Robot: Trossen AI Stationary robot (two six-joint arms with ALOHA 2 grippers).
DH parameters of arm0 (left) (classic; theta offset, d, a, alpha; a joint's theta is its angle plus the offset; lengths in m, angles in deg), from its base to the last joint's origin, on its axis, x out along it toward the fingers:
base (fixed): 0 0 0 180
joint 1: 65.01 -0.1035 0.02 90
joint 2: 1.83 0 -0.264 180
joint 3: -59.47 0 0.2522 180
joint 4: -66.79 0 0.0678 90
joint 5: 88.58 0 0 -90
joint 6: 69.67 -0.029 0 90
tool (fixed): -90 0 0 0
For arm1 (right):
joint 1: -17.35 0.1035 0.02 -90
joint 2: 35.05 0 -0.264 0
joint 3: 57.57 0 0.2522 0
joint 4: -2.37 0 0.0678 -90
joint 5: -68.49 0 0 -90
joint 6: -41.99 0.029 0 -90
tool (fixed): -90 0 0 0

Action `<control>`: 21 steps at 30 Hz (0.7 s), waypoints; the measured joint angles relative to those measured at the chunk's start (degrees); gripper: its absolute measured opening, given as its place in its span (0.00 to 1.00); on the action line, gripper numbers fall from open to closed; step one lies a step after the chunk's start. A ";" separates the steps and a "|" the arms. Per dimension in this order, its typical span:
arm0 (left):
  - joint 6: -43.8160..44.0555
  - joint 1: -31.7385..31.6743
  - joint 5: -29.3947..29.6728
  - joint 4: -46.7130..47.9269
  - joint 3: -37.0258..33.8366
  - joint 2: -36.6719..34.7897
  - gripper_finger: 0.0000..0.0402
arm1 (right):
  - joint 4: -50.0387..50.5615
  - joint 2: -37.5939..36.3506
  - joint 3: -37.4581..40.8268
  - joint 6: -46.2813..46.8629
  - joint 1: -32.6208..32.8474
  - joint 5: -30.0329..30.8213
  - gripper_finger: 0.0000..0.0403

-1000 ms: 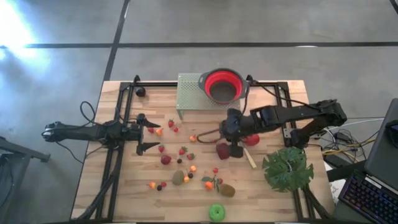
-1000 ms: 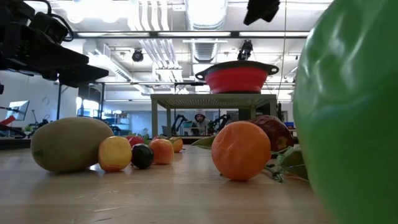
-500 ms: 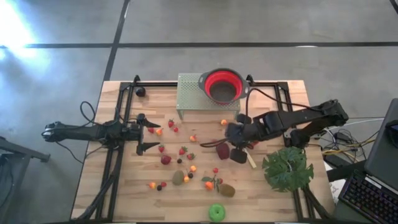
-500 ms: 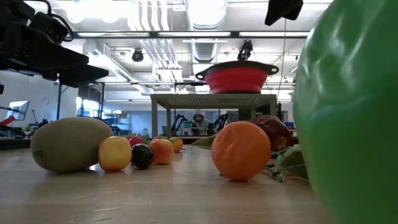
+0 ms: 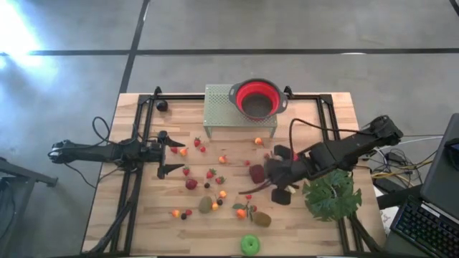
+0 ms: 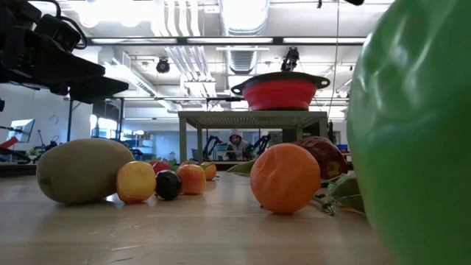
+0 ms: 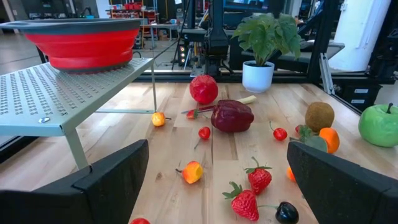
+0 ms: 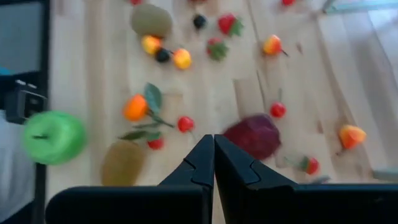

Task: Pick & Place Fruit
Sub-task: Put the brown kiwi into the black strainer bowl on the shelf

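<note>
Overhead, toy fruit [image 5: 209,174] scattered loose across the wooden table [image 5: 129,215], none visible in the red bowl [image 5: 258,98] perched on the pale perforated stand [image 5: 222,109] at the far edge. Right gripper [image 5: 267,179] pressed fully closed and holding nothing, hovering just beside the dark maroon fruit [image 5: 257,173]. Left gripper [image 5: 175,156] parked at the table's left side, fingers spread wide, near several strawberries [image 5: 197,142]. Green apple [image 5: 250,244] alone at the near edge.
</note>
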 joint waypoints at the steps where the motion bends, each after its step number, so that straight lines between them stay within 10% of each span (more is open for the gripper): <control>1: 0.00 0.02 0.00 0.00 0.02 0.00 0.97 | -0.71 0.00 0.00 -0.22 0.44 0.02 0.02; 21: 0.00 0.01 0.00 -0.01 0.01 0.04 0.97 | -3.81 5.97 3.06 7.88 8.72 -0.94 0.02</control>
